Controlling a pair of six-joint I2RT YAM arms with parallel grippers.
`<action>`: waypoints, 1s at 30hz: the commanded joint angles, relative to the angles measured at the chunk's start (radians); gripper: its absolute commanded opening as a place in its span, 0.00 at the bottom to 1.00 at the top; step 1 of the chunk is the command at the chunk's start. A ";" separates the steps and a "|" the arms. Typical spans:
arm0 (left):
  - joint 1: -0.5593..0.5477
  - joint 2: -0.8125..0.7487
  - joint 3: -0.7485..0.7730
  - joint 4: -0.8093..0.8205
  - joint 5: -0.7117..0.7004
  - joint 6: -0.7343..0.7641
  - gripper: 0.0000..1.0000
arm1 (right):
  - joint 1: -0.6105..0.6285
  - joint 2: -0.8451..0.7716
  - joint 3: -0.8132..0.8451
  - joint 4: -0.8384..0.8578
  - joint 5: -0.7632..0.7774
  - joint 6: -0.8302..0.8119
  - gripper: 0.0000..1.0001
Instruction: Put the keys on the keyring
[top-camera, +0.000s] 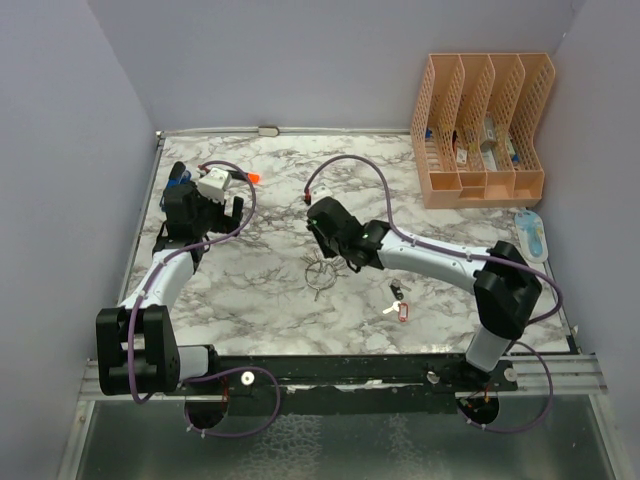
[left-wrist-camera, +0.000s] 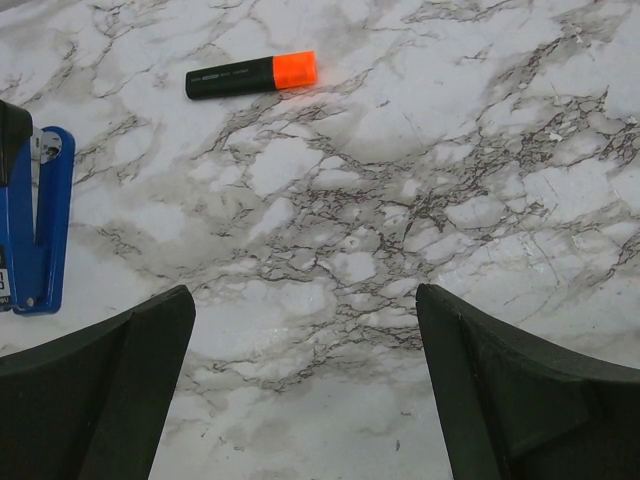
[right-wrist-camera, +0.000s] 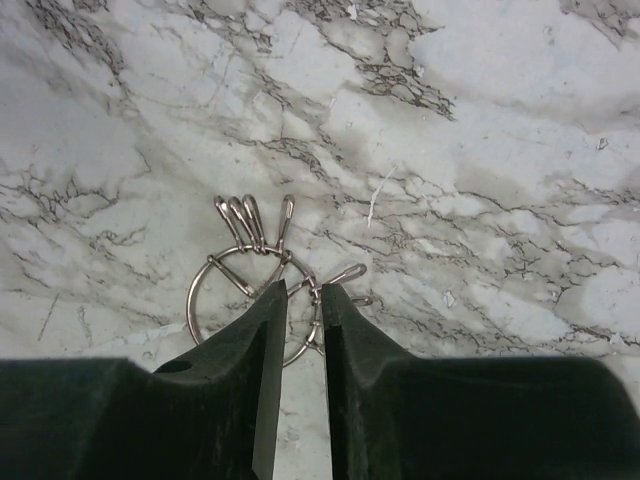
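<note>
Grey walls stand around a marble table (top-camera: 270, 300), and the keyring (right-wrist-camera: 190, 300) lies flat near its middle with small silver clips (right-wrist-camera: 248, 222) fanned out at 12 o'clock. The right pincer (right-wrist-camera: 303, 290) hangs well above the table, near the ring's 1 o'clock edge. Its jaws are almost together with only a thin slit between them. They do not pinch the wire, but I cannot tell if they sit around it. The keys (top-camera: 398, 302), one with a red tag and one with a dark head, lie well apart from the ring, at about 4 o'clock from it in the top view. The left pincer (left-wrist-camera: 305, 300) is spread wide over bare marble, holding nothing, far off near 10 o'clock. To do this step well, I think the right pincer should squeeze the thin wire square in its tips and hold it steady so it cannot twist or slip. Then a key can be brought over to it. An orange-capped marker (left-wrist-camera: 250, 75) has tiny print on its black side, too small to read. A blue stapler (left-wrist-camera: 40, 220) shows part of a white label, cut off.
</note>
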 joint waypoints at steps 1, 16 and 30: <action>0.009 -0.004 0.000 -0.004 0.035 -0.008 0.95 | -0.011 0.030 0.038 0.006 -0.066 -0.078 0.17; 0.022 0.008 -0.003 0.000 0.044 -0.009 0.95 | 0.032 0.065 -0.079 -0.115 -0.434 0.108 0.16; 0.027 -0.002 -0.002 -0.002 0.052 -0.013 0.95 | 0.005 0.040 -0.021 -0.213 -0.251 0.133 0.19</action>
